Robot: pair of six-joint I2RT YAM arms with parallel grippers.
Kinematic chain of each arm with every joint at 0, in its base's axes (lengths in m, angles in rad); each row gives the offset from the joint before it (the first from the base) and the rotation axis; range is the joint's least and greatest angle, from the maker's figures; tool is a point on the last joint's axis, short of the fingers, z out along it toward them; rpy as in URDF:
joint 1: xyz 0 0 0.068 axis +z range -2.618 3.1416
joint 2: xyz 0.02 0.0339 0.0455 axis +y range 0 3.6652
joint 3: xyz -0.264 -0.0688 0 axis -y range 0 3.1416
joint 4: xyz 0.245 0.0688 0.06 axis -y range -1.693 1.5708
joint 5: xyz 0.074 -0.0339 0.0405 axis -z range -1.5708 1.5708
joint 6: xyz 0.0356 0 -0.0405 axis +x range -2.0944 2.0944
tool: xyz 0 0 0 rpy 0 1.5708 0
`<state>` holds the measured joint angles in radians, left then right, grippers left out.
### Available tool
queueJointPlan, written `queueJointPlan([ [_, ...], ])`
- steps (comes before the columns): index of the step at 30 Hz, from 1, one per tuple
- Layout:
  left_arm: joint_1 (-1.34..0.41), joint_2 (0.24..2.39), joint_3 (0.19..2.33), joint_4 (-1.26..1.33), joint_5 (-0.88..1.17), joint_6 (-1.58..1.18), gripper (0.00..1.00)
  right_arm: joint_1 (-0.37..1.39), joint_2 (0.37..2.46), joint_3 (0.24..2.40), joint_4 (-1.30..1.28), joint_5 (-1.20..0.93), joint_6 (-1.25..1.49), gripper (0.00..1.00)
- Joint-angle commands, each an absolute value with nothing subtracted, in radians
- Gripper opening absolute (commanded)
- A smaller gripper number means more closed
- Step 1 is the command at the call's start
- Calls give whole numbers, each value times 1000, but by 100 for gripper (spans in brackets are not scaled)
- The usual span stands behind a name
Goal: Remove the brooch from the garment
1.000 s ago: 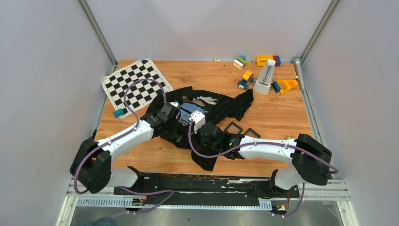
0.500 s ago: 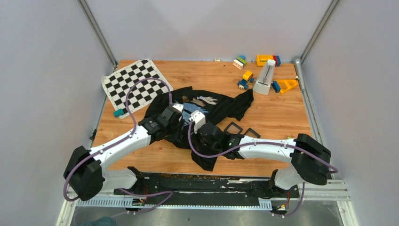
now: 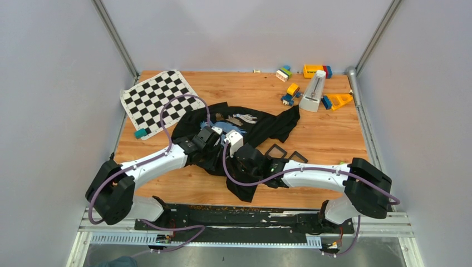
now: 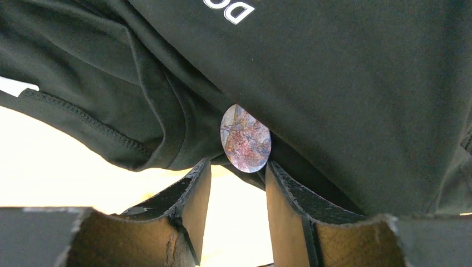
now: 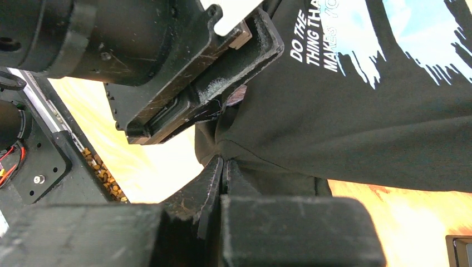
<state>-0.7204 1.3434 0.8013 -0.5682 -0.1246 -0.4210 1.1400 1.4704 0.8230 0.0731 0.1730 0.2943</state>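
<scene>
Two small square black trays (image 3: 276,150) (image 3: 298,157) sit side by side on the wooden tabletop (image 3: 328,133), just beside the right edge of the garment (image 3: 267,125). The top view is too small to show whether anything lies in them. A corner of one tray also shows at the bottom right of the right wrist view. The garment is a crumpled black cloth lying mid-tabletop, with a blue and white printed patch (image 3: 231,125) facing up. The white lettering (image 5: 320,33) printed beside that patch reads "DO THE" over "THING THA…" over "MAKES YO…", the last two lines cut off by the frame edge. The left wrist view catches only the letters "DO" at its top edge. The brooch (image 4: 246,138) is an oval piece with a mottled grey and rusty-red face. It is seated on the black cloth beside a fold, below that lettering. The left pincer (image 4: 236,169) is low over the garment with its fingers (image 4: 195,194) apart. The brooch sits just at their tips and above the gap, its lower edge next to the right-hand finger, and it is not clamped. The right pincer (image 5: 224,164) has its fingers pressed together on a pinched fold of the garment, close beside the left pincer's body. A black-and-white chequered mat (image 3: 158,97) lies at the far left, its corner near the garment.
</scene>
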Motion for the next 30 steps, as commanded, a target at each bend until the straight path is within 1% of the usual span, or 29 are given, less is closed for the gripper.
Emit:
queueJointPlan([
  [1,-726,1376,838,-527,-141,-413,45,1134,1465,824,127,164,313,0],
  [6,-724,1430,863,-533,-183,-431,34,1129,1464,822,127,157,315,0],
  [9,-722,1429,865,-521,-206,-438,24,1127,1465,823,127,153,314,0],
  [11,-716,1428,867,-514,-213,-445,21,1126,1466,824,127,150,315,0],
  [14,-706,1426,876,-515,-212,-453,18,1127,1470,825,127,147,314,0],
  [17,-703,1416,882,-522,-205,-455,19,1124,1473,827,125,150,317,0],
  [18,-702,1414,883,-523,-197,-457,24,1124,1474,827,124,151,318,0],
  [20,-699,1407,884,-528,-181,-457,29,1122,1477,829,120,153,325,0],
  [22,-697,1399,884,-536,-173,-461,31,1116,1479,830,118,150,329,0],
  [25,-694,1388,883,-543,-171,-461,31,1113,1478,830,117,148,331,0],
  [30,-686,1369,881,-548,-165,-462,28,1111,1483,831,115,142,333,0],
])
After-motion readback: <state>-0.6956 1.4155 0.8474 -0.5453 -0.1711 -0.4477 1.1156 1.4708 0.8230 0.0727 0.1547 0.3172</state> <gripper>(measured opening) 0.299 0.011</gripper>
